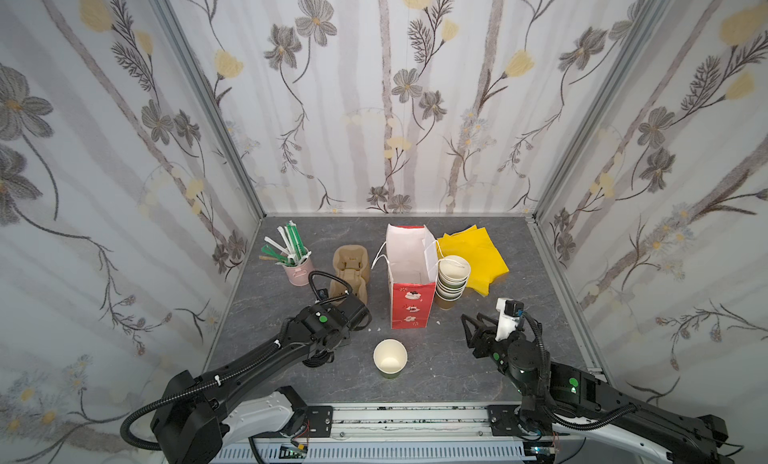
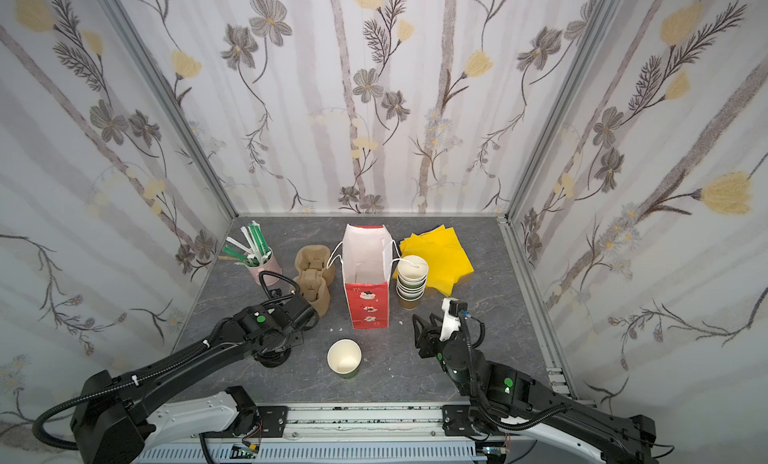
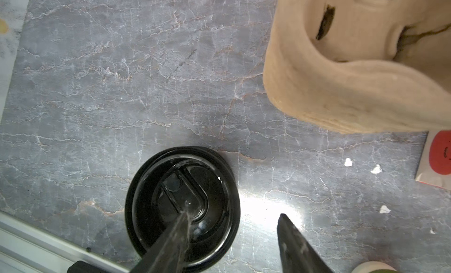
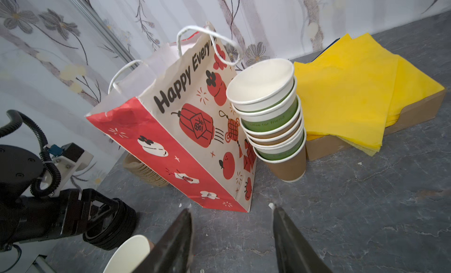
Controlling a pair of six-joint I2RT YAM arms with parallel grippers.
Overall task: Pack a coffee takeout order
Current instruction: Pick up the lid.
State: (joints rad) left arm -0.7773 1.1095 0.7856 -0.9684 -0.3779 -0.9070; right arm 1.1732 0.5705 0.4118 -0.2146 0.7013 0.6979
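Note:
A stack of black lids lies on the table left of the middle, near the front edge. My left gripper hangs over it, open, with one finger above the top lid and the other outside the rim. A lidless paper cup stands in the front middle. The red, white-lined bag stands open behind it. My right gripper is open and empty, right of the cup and in front of the bag. Tan carriers are stacked left of the bag.
Yellow napkins lie in a cardboard tray at the back right. A stack of nested cups leans against the bag's right side. Green and white straws stand in a pink pot at the back left. Wallpapered walls close three sides.

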